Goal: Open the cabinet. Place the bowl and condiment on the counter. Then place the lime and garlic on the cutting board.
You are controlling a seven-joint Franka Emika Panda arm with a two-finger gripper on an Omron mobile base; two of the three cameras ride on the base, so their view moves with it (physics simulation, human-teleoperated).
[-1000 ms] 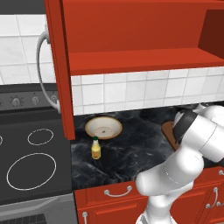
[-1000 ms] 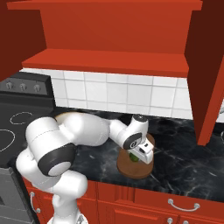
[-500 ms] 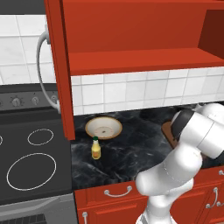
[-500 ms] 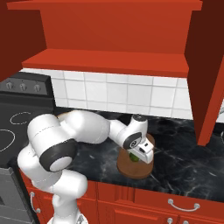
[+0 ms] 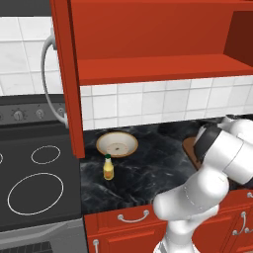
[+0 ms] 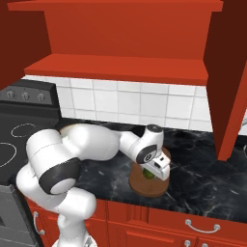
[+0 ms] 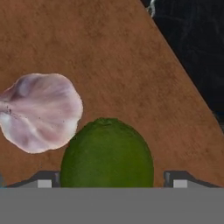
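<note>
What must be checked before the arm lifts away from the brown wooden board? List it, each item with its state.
1. Round dark green lime rests on the flat brown wooden cutting board: ok.
2. Pale pinkish garlic bulb lies on the board beside the lime: ok.
3. Gripper stands open, its fingertips clear of the lime on each side: ok.
4. Wide beige bowl sits on the black marble counter: ok.
5. Small yellow condiment bottle stands upright on the counter in front of the bowl: ok.
6. Whether the lime will stay put or roll once the gripper lifts: cannot tell.
</note>
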